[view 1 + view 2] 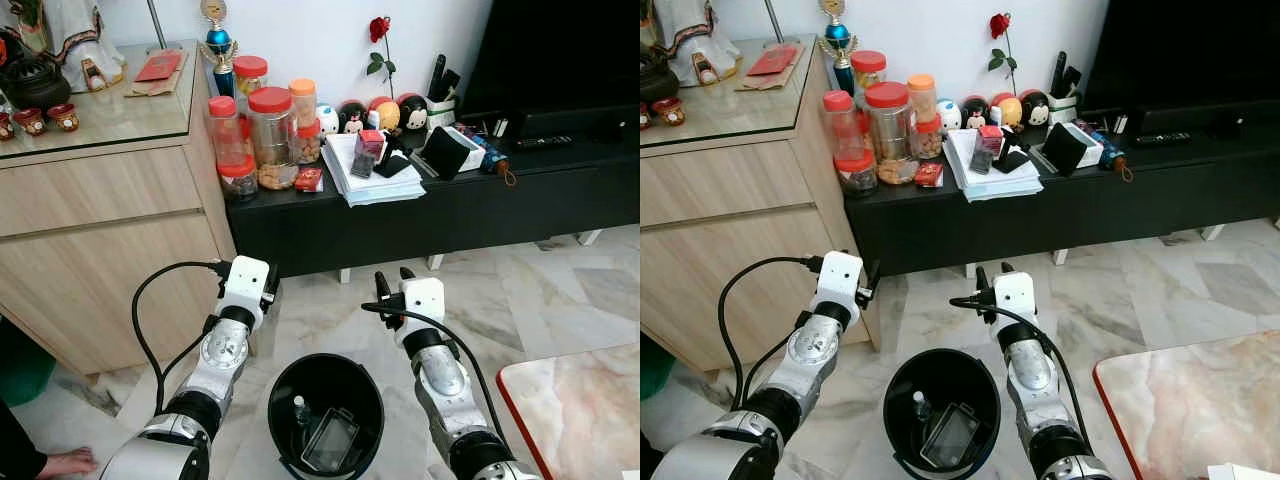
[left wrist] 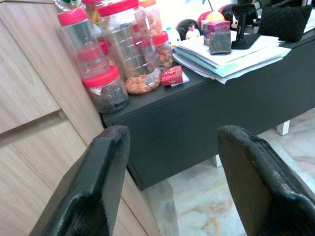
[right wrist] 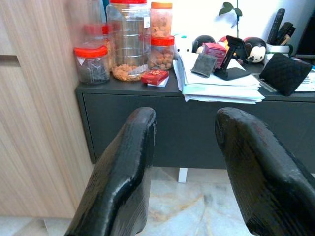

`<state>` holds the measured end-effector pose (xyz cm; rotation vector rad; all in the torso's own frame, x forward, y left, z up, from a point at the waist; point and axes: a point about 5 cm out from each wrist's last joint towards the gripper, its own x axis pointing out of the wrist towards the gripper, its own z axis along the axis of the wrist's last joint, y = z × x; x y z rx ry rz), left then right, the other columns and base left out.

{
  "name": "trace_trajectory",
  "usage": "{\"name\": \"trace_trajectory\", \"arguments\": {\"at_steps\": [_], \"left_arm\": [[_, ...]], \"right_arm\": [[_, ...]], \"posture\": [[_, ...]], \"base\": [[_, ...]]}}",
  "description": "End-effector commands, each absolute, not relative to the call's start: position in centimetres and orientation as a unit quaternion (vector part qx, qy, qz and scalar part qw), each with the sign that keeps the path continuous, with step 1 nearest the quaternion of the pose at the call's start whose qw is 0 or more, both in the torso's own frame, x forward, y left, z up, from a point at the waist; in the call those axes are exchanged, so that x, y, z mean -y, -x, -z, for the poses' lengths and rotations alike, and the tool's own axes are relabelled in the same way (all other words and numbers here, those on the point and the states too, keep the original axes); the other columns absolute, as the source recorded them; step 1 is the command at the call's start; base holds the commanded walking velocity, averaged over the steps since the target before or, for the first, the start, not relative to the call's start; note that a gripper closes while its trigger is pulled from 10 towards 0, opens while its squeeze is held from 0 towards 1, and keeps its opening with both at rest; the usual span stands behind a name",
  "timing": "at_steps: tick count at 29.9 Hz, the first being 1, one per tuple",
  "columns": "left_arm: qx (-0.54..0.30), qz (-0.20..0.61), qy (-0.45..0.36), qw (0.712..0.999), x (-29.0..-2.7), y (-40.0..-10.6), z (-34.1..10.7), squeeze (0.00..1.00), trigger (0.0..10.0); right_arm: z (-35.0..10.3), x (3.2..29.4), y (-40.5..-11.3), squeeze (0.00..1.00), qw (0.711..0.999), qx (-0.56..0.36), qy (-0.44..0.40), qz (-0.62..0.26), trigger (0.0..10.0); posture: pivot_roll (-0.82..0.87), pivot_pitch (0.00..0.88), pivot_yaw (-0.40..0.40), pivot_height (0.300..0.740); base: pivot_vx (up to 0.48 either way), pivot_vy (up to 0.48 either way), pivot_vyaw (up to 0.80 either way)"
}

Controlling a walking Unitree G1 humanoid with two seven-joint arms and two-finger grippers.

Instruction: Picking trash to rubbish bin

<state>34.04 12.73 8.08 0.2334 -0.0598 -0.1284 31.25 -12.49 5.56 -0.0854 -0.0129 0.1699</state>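
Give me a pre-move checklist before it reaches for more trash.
1. Left gripper open and holding nothing: ok.
2. Right gripper open and holding nothing: ok.
3. Rubbish bin upright on the floor between the arms: ok.
4. Bin has room: ok, a bottle and a flat packet lie at the bottom.
5. Next trash item picked out: cannot tell; the small red box on the black cabinet might qualify.
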Motion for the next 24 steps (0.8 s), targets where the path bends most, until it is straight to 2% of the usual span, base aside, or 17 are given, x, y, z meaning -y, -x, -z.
{"name": "trace_trajectory", "arguments": {"at_steps": [1,12,24], "left_arm": [[0.029,0.065,-0.112,0.991,-12.74,-34.01,-8.04,0.00,10.0],[0.030,0.064,-0.109,0.992,-12.60,-34.02,-8.07,0.00,10.0],[0.031,0.062,-0.105,0.992,-12.52,-33.98,-8.05,0.00,10.0]], "right_arm": [[-5.73,12.42,-31.43,0.00,0.995,0.010,0.043,-0.088,10.0],[-5.69,12.53,-31.42,0.00,0.995,0.008,0.044,-0.089,10.0],[-5.61,12.44,-31.37,0.00,0.995,0.006,0.045,-0.092,10.0]], "posture": [[0.14,0.000,0.036,0.740],[0.14,0.000,0.032,0.740],[0.14,0.000,0.025,0.740]], "base": [[0.000,0.000,0.00],[0.000,0.000,0.00],[-0.242,0.000,0.00]]}}
